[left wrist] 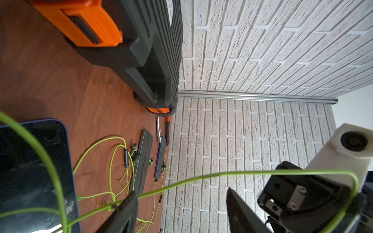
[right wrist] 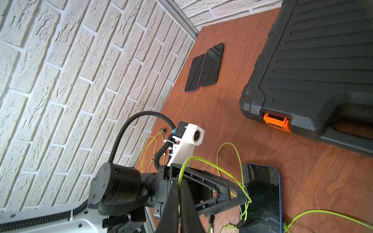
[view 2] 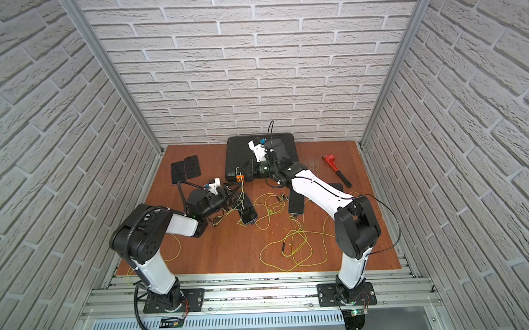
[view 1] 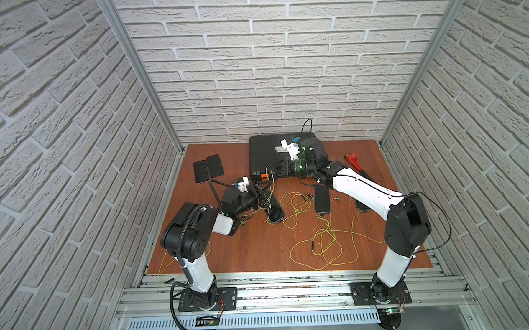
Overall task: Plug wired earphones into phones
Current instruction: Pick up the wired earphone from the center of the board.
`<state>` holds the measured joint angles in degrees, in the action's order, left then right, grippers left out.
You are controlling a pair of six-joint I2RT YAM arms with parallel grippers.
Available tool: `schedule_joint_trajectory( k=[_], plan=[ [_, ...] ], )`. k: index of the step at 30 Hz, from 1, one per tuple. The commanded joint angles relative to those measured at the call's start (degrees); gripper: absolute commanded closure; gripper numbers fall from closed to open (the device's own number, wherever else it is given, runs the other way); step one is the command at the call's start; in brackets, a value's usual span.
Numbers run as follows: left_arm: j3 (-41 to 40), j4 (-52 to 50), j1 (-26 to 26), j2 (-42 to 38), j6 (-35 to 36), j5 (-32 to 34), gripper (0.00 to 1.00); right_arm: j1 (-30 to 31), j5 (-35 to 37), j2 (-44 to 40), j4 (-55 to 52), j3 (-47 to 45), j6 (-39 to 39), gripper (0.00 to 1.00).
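Nearest, earphone cords [view 1: 312, 245] lie in loose loops on the table [view 1: 245, 249]. Just beyond, left of centre, the left gripper [left wrist: 181, 193] stands partly open beside a phone [view 1: 277, 210]. One cord [left wrist: 201, 177] is draped across its fingers, not pinched. I cannot tell whether that cord's plug already sits in the phone's near end. Two more phones lie to the right, one in the middle [view 1: 322, 199] and one partly under the right arm [view 1: 361, 207]. Farther on, the right gripper [right wrist: 178, 187] is closed on what seems the same cord, holding it up in front of the case [view 1: 262, 153]. Two phones [view 1: 215, 166] lie side by side at the far left. The step in hand looks like passing this cord between the grippers. Next, the left gripper probably must slip clear of the loop, and the plug must be found and lined up with the phone's port.
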<state>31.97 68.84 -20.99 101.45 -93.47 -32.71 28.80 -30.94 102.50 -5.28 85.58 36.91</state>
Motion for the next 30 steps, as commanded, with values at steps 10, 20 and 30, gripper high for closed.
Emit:
schedule_joint_trajectory(
  k=[10, 20, 30],
  plan=[
    [2.43, -4.49, -0.97, -4.48, 7.60, -4.15, 0.57, -0.85, 0.18, -0.40, -1.23, 1.29, -4.12, 0.94],
    [3.99, -23.40, 0.27, -13.04, 16.47, -3.52, 0.80, -2.25, 2.90, -2.65, -3.83, -2.57, -6.88, 0.94],
    [7.87, -35.93, 1.01, -17.61, 22.57, -2.51, 1.00, -2.25, 1.05, -5.02, -1.30, -8.61, -6.54, 0.89]
  ],
)
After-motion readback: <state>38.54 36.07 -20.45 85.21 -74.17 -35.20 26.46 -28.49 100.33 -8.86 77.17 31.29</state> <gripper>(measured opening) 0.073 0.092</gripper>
